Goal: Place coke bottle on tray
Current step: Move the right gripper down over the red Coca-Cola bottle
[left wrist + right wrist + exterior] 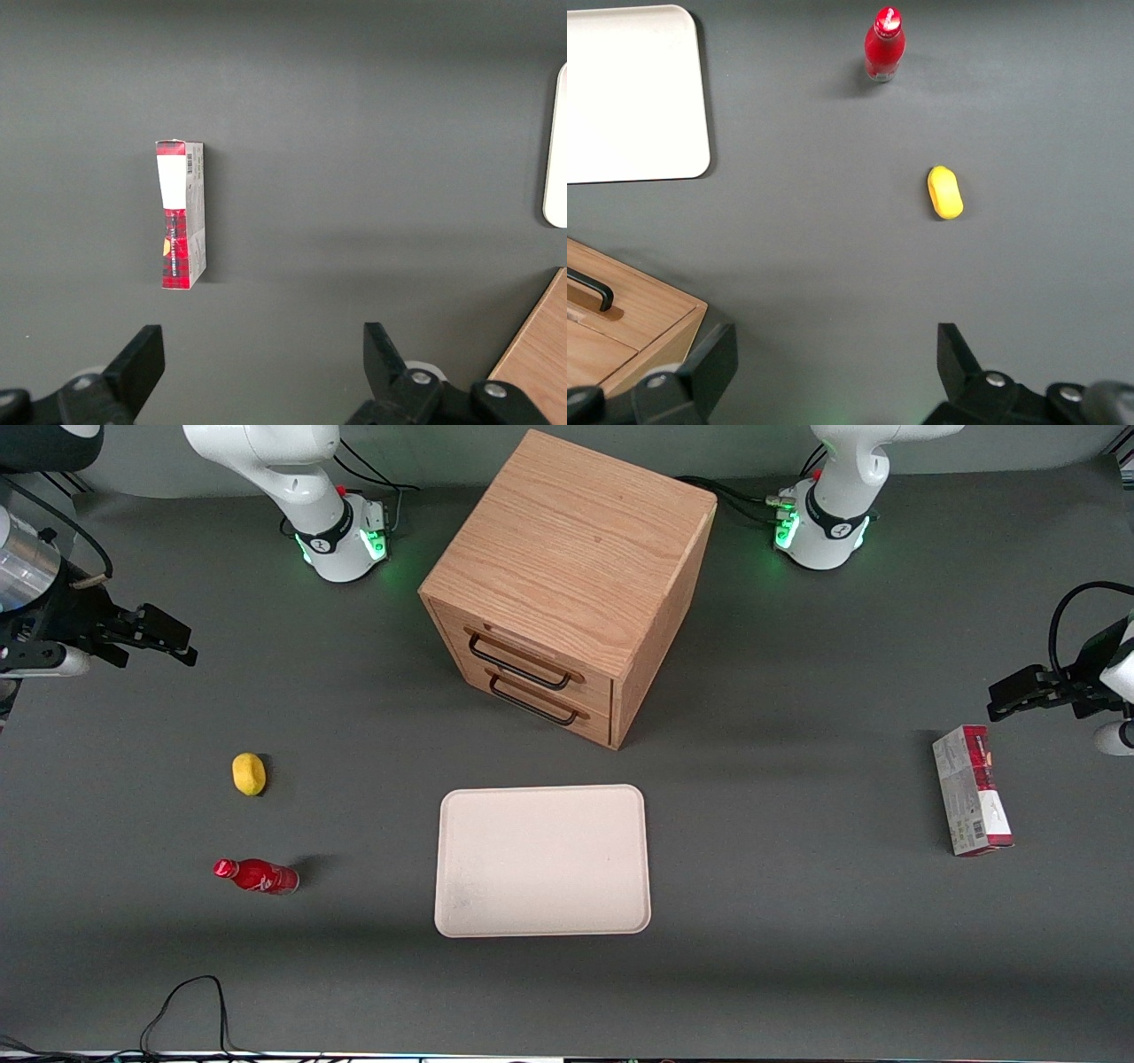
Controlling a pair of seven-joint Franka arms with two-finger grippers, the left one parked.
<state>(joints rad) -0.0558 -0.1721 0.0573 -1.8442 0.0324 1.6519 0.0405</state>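
Note:
The coke bottle [255,875] is small, glossy red with a red cap, and rests on the grey table toward the working arm's end. It also shows in the right wrist view [883,44]. The tray [542,861] is large, flat and pale cream with nothing on it; it sits in front of the drawer cabinet, and one end shows in the right wrist view [633,93]. My right gripper [173,642] is open and empty, raised above the table, well apart from the bottle and farther from the front camera. Its fingers frame bare table in the wrist view [835,350].
A yellow lemon [249,773] lies between gripper and bottle, also in the wrist view [945,192]. A wooden two-drawer cabinet [567,584] stands mid-table. A red-and-grey carton [972,790] lies toward the parked arm's end. A black cable [190,1001] loops at the table's near edge.

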